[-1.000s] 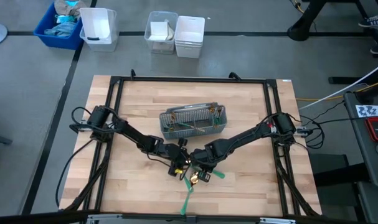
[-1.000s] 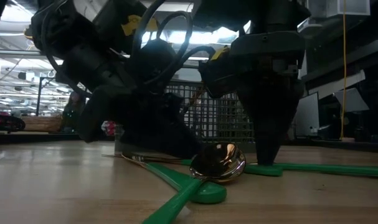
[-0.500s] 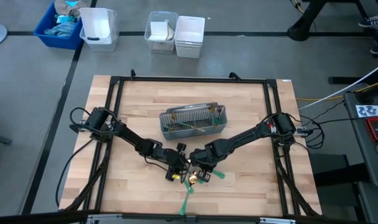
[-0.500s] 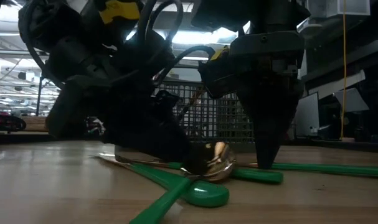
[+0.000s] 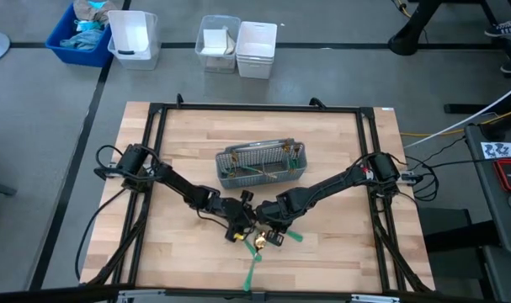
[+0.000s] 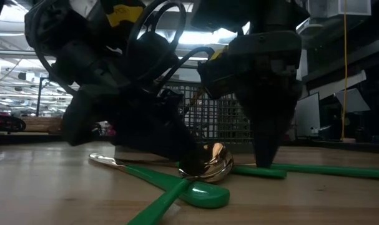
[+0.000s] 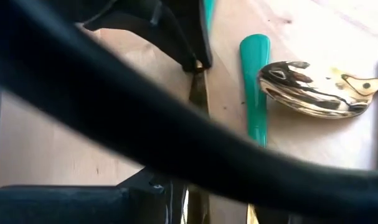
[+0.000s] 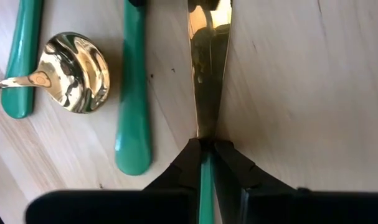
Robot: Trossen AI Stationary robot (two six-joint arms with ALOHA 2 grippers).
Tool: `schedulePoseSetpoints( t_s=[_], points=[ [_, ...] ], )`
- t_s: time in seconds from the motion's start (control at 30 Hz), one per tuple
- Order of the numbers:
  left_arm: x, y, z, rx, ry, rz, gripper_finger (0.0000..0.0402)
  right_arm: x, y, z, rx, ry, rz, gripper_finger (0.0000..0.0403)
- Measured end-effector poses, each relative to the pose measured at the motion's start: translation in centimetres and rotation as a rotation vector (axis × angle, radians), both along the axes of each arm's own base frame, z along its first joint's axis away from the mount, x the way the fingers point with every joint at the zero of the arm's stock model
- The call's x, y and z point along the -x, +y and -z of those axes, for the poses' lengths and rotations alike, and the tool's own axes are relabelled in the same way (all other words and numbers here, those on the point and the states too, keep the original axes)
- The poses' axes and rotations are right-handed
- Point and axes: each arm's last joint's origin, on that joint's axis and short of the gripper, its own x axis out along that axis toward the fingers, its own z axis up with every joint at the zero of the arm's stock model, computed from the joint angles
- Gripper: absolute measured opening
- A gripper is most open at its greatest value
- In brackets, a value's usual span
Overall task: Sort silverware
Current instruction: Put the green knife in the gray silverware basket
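A knife with a gold blade (image 8: 208,68) and a teal handle lies between my two grippers near the table's middle front. My right gripper (image 8: 204,144) is shut on it. My left gripper (image 5: 242,229) stands at the blade's far end, fingers apart; its tips are hidden by a cable in its own wrist view. Beside the knife lie a gold spoon (image 8: 73,71) and two loose teal handles (image 8: 132,99) (image 8: 23,50). The spoon's bowl (image 6: 211,164) rests on a green handle (image 6: 177,194). The grey mesh caddy (image 5: 263,164) stands behind, with silverware in it. My right gripper pinches the knife between its two fingertips where the gold blade meets the teal handle (image 8: 205,138). The fingers come steeply from above, across the knife. The blade runs flat along the wood away from the fingers, toward my left gripper. Whether my left gripper touches the blade, I cannot tell.
A black frame (image 5: 154,168) runs around the wooden tabletop. Beyond the far edge stand white bins (image 5: 238,46) (image 5: 133,38) and a blue bin (image 5: 78,34). Bare wood lies to the left and right of the grippers.
In the low view the spoon and the green-handled piece under it have slid a little toward the table's left. My left gripper's dark fingers have kept their height in front of the spoon. My right gripper has kept still, shut on the knife.
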Motion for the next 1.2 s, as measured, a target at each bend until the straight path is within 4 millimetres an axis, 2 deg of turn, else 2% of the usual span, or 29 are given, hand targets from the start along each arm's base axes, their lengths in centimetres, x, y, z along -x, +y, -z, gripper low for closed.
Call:
schedulePoseSetpoints(
  t_s=[0.17,0.57,1.0,1.1,1.2],
  points=[
    [0.0,0.0,0.0,0.005,-0.004,-0.005,0.0136,-0.1,0.1,0.0,-0.019,-0.011,-0.004,0.0030],
    [0.4,-1.5,-0.1,0.010,-0.007,0.032,0.0136,-0.5,-0.2,-0.4,-0.024,-0.027,0.001,0.0030],
    [0.2,-1.5,-0.7,-0.014,-0.051,0.030,0.0136,-0.8,-0.2,-0.7,-0.024,-0.048,-0.019,0.0030],
    [0.3,-1.4,-1.3,-0.025,-0.059,0.007,0.0136,-0.8,-0.2,-0.7,-0.025,-0.052,-0.020,0.0030],
    [0.8,-1.4,-2.9,-0.026,-0.052,-0.025,0.0136,-0.8,-0.1,-0.8,-0.025,-0.054,-0.021,0.0030]
  ],
)
